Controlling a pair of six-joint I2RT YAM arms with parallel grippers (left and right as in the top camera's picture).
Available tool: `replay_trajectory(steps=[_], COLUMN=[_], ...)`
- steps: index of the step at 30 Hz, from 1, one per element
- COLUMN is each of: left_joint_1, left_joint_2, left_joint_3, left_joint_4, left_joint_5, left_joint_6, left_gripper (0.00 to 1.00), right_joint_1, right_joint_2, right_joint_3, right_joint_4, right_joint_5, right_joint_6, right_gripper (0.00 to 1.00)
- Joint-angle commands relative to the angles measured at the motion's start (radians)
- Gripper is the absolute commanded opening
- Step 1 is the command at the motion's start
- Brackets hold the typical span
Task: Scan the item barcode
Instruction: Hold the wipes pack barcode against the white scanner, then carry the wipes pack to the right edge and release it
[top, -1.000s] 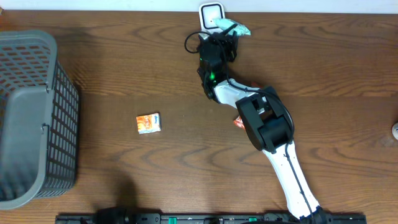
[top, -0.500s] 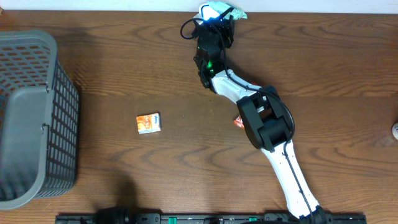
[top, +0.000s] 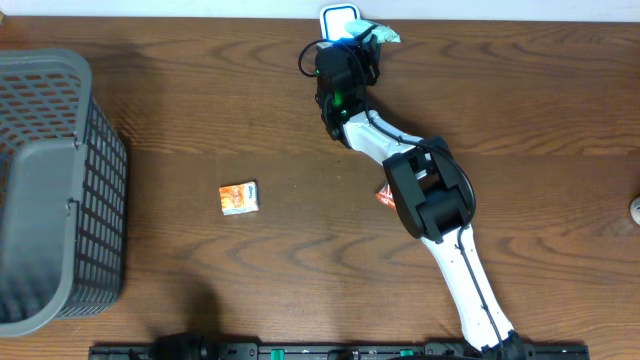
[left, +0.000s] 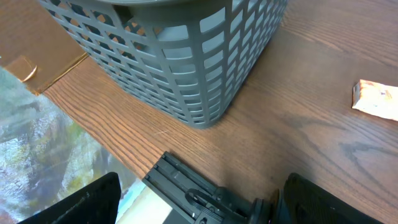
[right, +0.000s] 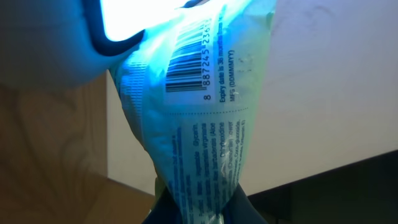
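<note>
- Right gripper (right: 200, 214): only the dark finger edges show, at the bottom of the right wrist view. They are clamped on the neck of the pale pouch (right: 193, 124).
- Overhead, the right arm covers most of the pouch. Only a teal corner shows beside the scanner (top: 338, 18), at the far edge of the table (top: 200, 120).
- Barcode (right: 186, 70): readable only in the right wrist view, just below the scanner's glowing face, which the frame cuts off.
- Left gripper (left: 202, 199): seen only in the left wrist view, fingers spread wide with nothing between them.
- Basket (left: 186, 62) and orange packet (left: 377, 99): both cropped in the left wrist view; the packet shows whole overhead.
- Red item (top: 382, 196): mostly hidden under the right arm and cannot be identified.
</note>
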Motion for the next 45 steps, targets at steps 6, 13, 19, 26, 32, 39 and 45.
replay_trajectory(steps=[6, 13, 19, 26, 32, 39, 45], left_joint_1=[0.003, 0.003, 0.003, 0.003, 0.003, 0.003, 0.003], left_joint_2=[0.000, 0.000, 0.000, 0.000, 0.000, 0.000, 0.000], left_joint_3=[0.001, 0.001, 0.001, 0.001, 0.001, 0.001, 0.001], left_joint_4=[-0.078, -0.078, -0.078, -0.078, -0.078, -0.078, -0.078], left_joint_5=[-0.010, -0.010, -0.010, -0.010, -0.010, -0.010, -0.010], left_joint_6=[0.001, 0.001, 0.001, 0.001, 0.001, 0.001, 0.001], left_gripper=[0.84, 0.84, 0.84, 0.84, 0.84, 0.84, 0.84], right_joint_1=[0.031, 0.047, 0.035, -0.083, -0.356, -0.739, -0.962], right_joint_2=[0.005, -0.111, -0.385, -0.661, -0.727, -0.658, -0.568], right_joint_3=[0.018, 0.015, 0.015, 0.015, 0.015, -0.060, -0.212], right_joint_4=[-0.071, -0.393, -0.866, -1.311, -1.645, -1.724, -1.628], right_joint_5=[0.010, 0.058, -0.037, -0.205, -0.546, -0.809, -0.812], right_joint_6=[0.032, 0.228, 0.638, 1.149, 1.487, 1.851, 1.921], right_gripper=[0.01, 0.01, 0.01, 0.01, 0.01, 0.01, 0.01])
